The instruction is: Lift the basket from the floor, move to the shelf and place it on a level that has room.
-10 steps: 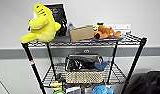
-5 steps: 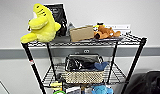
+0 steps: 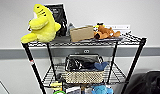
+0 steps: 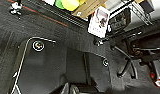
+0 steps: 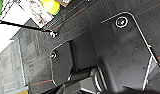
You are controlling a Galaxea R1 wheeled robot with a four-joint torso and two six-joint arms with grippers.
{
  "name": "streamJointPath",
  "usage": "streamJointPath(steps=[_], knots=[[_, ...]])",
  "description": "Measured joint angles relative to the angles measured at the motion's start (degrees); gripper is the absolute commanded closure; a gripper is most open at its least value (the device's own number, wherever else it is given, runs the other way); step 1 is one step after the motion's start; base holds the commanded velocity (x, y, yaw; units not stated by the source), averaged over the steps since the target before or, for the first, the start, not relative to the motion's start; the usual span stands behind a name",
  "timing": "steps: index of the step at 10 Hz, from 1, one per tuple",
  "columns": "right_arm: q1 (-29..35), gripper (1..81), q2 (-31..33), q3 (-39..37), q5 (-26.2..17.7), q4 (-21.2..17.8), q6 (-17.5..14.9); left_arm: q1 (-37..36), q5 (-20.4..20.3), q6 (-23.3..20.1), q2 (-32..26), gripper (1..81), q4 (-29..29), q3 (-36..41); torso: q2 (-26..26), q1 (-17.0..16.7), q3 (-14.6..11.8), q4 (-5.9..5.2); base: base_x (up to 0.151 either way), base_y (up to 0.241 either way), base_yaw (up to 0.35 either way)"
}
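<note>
Basket, woven and beige, sits on a middle wire level of the black shelf, holding dark items and something blue; no gripper is near it, and whether either set of jaws is apart or together cannot be told. On the top tier stand a yellow plush toy, a brown cardboard box and an orange toy. Both wrist views look down on the floor, dark carpet with thin red lines.

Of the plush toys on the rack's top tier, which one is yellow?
The large yellow plush at the front left corner of the shelf. The smaller orange plush lies toward the right, past the cardboard box.
</note>
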State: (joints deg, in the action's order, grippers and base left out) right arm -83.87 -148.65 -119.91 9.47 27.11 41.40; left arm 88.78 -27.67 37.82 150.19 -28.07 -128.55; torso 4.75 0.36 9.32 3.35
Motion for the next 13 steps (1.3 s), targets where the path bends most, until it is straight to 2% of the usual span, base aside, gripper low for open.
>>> streamJointPath(steps=[9, 11, 13], knots=[[-1.38, 1.0, -18.02, -29.49, -1.13, 3.01, -0.41, -0.01, 6.12, -0.06, 15.3, 1.0, -2.27, -21.02, 0.02, -0.02, 0.0, 0.0, 0.0, 0.0, 0.0], [-1.38, 1.0, -22.38, -34.58, -2.83, 3.97, -0.5, -0.2, 11.31, -0.13, 19.08, 1.0, -3.86, -23.77, 0.05, -0.02, 0.0, 0.0, 0.0, 0.0, 0.0], [-1.52, 1.0, -24.66, -36.29, -7.27, 4.72, -0.91, -0.96, 17.53, -0.22, 21.72, 1.0, -4.72, -25.7, 0.05, -0.02, 0.0, 0.0, 0.0, 0.0, 0.0]])
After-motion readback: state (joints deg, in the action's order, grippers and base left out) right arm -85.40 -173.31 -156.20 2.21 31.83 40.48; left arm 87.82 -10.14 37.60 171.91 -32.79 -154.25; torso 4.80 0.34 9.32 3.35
